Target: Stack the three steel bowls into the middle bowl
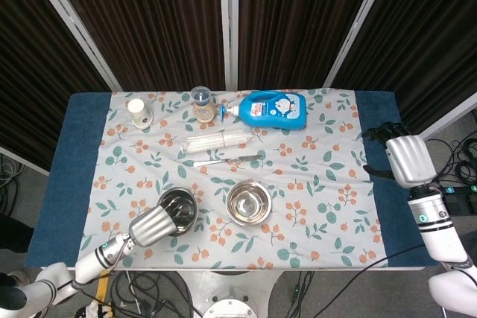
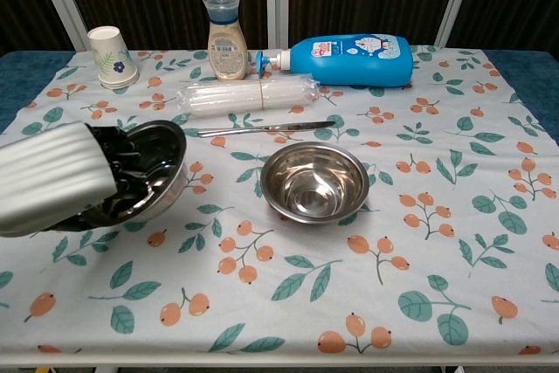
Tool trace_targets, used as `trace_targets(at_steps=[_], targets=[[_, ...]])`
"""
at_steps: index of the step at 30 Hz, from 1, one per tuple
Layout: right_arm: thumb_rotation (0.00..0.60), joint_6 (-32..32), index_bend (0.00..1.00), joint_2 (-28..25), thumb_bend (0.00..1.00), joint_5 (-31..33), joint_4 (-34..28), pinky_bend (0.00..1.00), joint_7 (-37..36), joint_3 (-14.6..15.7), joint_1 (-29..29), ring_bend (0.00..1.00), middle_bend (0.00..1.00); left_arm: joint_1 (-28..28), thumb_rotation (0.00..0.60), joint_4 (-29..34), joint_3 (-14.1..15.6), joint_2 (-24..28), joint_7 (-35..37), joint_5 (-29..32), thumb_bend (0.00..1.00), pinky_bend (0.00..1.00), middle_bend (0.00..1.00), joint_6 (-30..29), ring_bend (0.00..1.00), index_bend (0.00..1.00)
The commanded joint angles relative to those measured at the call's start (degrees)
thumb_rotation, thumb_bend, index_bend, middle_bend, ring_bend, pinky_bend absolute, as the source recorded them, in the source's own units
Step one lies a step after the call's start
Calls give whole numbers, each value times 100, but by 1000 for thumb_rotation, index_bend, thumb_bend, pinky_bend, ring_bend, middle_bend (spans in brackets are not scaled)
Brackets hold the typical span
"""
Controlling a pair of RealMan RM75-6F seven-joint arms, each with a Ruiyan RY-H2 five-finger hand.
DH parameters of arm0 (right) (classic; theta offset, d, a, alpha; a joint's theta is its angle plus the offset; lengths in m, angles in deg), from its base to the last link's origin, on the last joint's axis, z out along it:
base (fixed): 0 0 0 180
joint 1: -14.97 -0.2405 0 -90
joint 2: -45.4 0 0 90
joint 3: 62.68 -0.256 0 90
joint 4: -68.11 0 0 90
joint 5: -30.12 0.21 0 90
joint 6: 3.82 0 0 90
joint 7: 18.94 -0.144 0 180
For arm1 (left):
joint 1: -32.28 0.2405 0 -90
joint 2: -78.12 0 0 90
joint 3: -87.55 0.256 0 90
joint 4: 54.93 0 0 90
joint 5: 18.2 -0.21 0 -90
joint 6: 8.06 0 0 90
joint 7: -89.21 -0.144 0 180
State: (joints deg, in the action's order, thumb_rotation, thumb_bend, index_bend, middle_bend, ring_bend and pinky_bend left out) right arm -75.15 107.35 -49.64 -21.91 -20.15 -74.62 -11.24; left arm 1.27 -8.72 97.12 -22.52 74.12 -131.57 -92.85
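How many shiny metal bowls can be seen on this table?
2. One steel bowl sits mid-table. The other bowl is tilted in the left hand to its left. Others may already be nested inside; I cannot tell.
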Motion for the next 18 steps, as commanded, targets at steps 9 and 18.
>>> trace_targets(at_steps=[9, 18], targets=[[600, -545, 340, -195, 16, 147, 178, 261, -747, -294, 300, 233, 407, -1482, 600, 745, -675, -237, -82, -138, 350, 482, 716, 997, 479, 704], [600, -729, 328, -261, 15, 206, 466, 261, -1137, -382, 461, 228, 404, -1952, 600, 123, -887, -753, 294, 60, 350, 482, 717, 1188, 479, 706]])
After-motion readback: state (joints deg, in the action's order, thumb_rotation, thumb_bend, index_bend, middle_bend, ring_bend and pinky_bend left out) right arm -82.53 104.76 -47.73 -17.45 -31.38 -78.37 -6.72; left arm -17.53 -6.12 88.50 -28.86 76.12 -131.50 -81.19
